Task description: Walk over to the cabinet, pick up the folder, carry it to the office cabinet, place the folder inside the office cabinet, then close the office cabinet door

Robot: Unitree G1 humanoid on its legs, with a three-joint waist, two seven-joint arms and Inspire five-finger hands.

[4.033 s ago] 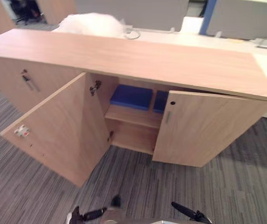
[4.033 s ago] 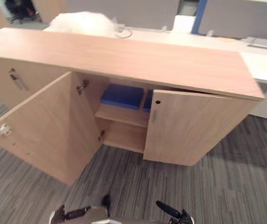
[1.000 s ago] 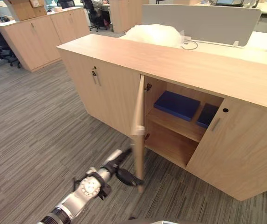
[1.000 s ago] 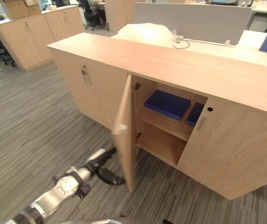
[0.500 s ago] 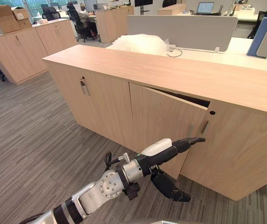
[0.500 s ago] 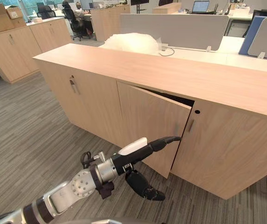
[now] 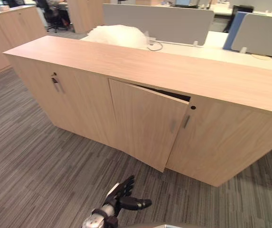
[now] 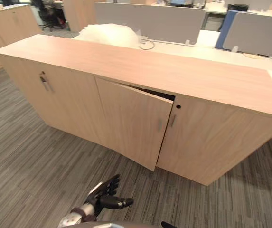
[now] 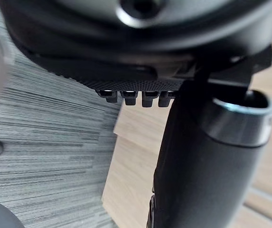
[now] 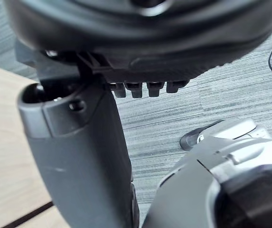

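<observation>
The long wooden office cabinet (image 7: pixel 150 71) stands in front of me. Its middle door (image 7: pixel 145 126) is almost shut, its right edge standing out a few centimetres from the neighbouring door (image 7: pixel 221 142). A dark slit shows along the door's top, and the shelf behind it is hidden. My left hand (image 7: pixel 124 194) hangs low over the carpet, well short of the door, open with fingers spread and holding nothing. The left wrist view has its thumb (image 9: pixel 207 156) clear of the wood. My right hand (image 10: pixel 79 156) is open and empty above the carpet.
A heap of white plastic wrap (image 7: pixel 119 34) lies on the desk behind the cabinet. Behind it stand desks with grey partitions (image 7: pixel 159 21). Another door with a metal handle (image 7: pixel 55 84) is on the cabinet's left. Grey striped carpet (image 7: pixel 41 156) spreads to the left.
The middle door swung from wide open to nearly shut, hiding the blue folders on the shelf. My left hand, stretched to the door half a second ago, has dropped back low.
</observation>
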